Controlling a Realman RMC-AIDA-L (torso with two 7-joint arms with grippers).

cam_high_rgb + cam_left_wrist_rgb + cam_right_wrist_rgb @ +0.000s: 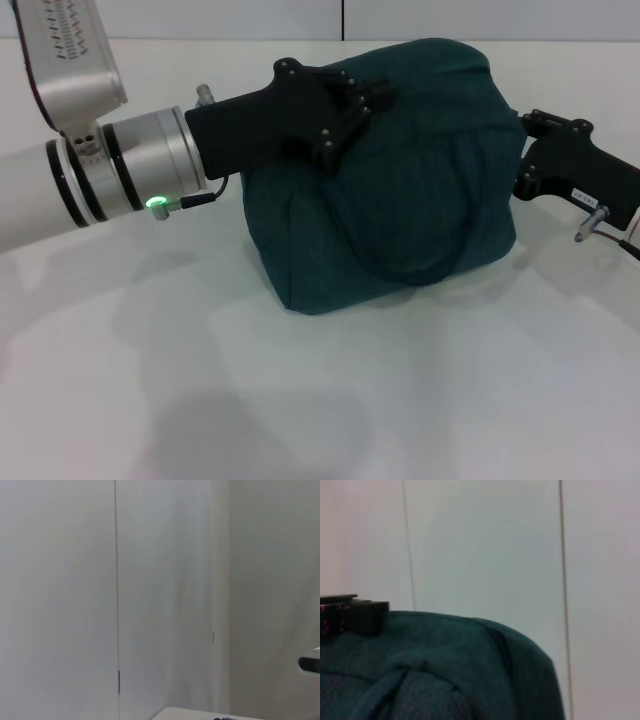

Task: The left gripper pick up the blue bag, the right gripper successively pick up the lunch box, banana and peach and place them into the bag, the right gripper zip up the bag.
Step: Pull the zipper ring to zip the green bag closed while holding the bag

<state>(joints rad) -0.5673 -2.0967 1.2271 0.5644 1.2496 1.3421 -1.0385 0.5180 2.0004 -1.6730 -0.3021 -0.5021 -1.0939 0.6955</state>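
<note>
The blue bag (400,180) sits on the white table (300,400), a dark teal soft bag with its handle lying down its front. My left gripper (368,100) reaches in from the left, and its black fingers meet on the fabric at the bag's top. My right gripper (522,152) is pressed against the bag's right side, its tips hidden by the bag. The right wrist view shows the bag's top (450,670) with the left gripper's black body (355,616) beyond it. The lunch box, banana and peach are out of view.
A pale panelled wall (115,580) stands behind the table. The table's far edge (190,713) shows in the left wrist view. My left arm's silver wrist (130,165) hangs over the table's left part.
</note>
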